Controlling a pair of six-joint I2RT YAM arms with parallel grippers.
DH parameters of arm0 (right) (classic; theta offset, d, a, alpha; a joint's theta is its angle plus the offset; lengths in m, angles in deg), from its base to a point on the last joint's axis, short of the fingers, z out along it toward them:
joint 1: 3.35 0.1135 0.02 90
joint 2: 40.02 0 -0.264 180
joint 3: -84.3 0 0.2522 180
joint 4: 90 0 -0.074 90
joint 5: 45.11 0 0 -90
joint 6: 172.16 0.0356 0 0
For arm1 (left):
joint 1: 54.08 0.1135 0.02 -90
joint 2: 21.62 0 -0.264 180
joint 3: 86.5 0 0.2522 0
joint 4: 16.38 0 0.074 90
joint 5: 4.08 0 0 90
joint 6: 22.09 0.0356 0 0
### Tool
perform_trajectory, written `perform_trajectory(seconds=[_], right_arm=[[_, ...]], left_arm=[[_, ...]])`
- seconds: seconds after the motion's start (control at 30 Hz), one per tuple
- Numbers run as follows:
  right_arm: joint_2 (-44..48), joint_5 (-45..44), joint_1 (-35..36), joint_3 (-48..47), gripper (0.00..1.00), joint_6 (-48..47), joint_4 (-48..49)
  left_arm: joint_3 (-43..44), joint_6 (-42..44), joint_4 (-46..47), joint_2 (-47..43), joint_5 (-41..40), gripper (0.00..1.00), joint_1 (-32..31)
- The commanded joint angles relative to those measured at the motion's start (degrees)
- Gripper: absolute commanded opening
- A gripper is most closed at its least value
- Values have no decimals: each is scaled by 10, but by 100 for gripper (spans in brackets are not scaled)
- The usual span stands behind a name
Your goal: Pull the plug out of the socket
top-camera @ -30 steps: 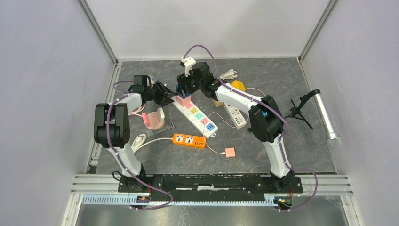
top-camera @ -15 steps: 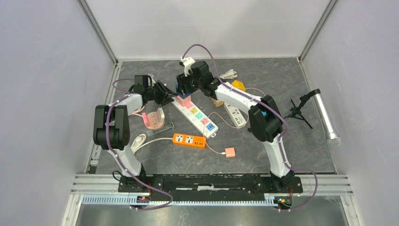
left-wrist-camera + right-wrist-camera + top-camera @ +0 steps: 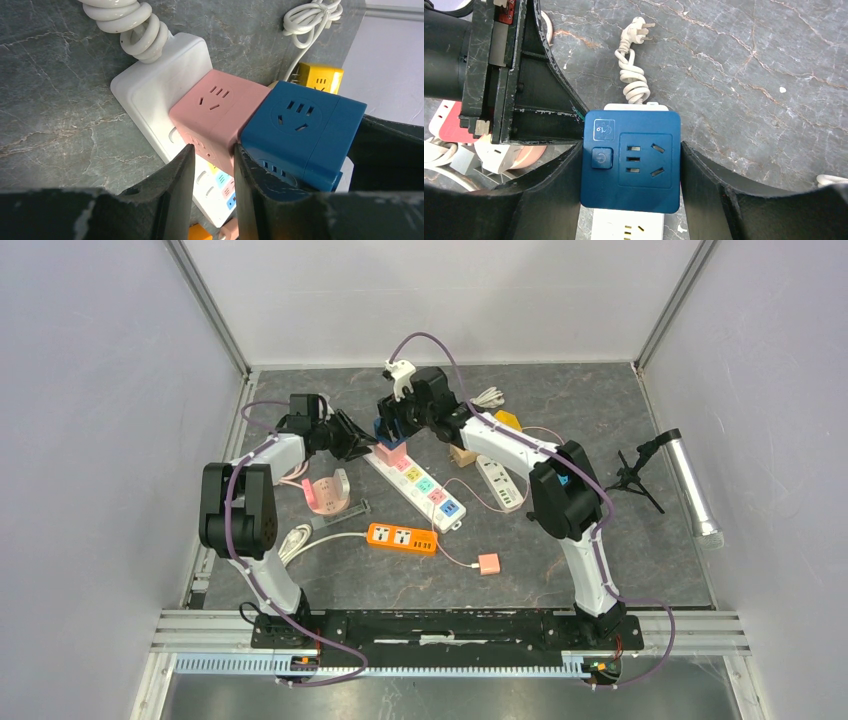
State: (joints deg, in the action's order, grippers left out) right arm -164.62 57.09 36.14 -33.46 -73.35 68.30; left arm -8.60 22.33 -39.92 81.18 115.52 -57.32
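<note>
**Stacked adapters at the far end of the strip.** On the grey table (image 3: 600, 420) the white power strip (image 3: 425, 488) runs diagonally, its far end between my two arms. There a pink cube (image 3: 215, 112) sits on the strip. The blue cube plug (image 3: 631, 160) is stacked on the pink one, touching it, so its plug axis stands upright. My right gripper (image 3: 631, 146) reaches the blue cube plug from the side, at a slant, fingers clamped on two opposite sides. My left gripper (image 3: 212, 150) is beside the two cubes with its fingers narrow; I cannot tell whether they pinch anything. I judge the pull should go straight up, led by the right arm.
</note>
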Motion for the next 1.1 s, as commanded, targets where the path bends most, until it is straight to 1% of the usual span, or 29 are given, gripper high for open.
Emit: perform_trajectory(seconds=[0.0,0.07,0.1,0.13,0.2,0.3,0.37,0.47,0.6,0.73,0.8,0.97,1.07], right_arm=[[27,-20,8,-27,0,-65,44],[27,-26,9,-27,0,-76,38],[26,-28,9,-27,0,-76,38],[27,-26,9,-27,0,-73,39],[28,-10,6,-26,0,-55,45],[32,43,-5,-18,0,-1,75],[33,58,-8,-12,0,13,99],[30,55,-7,-14,0,7,94],[37,7,4,-30,0,-51,59],[49,-27,6,-32,0,-81,55],[53,-27,6,-32,0,-81,59],[75,19,4,-37,0,-63,75],[86,13,4,-37,0,-65,75]], left_arm=[[-23,64,-134,42,-91,40,-5],[-20,64,-138,47,-92,40,-5],[-18,65,-140,-19,-92,40,-6],[-15,66,-144,49,-94,40,-6],[-11,68,-150,52,-96,40,-7],[-8,72,-156,55,-100,39,-7],[-8,74,-158,57,-101,40,-7],[-6,75,-162,62,-101,39,-8],[-5,77,-168,68,-104,39,-10],[-2,81,-174,67,-117,37,-13],[1,85,-179,67,-124,36,-15],[2,89,-186,70,-133,35,-18],[2,89,-187,70,-135,35,-18]])
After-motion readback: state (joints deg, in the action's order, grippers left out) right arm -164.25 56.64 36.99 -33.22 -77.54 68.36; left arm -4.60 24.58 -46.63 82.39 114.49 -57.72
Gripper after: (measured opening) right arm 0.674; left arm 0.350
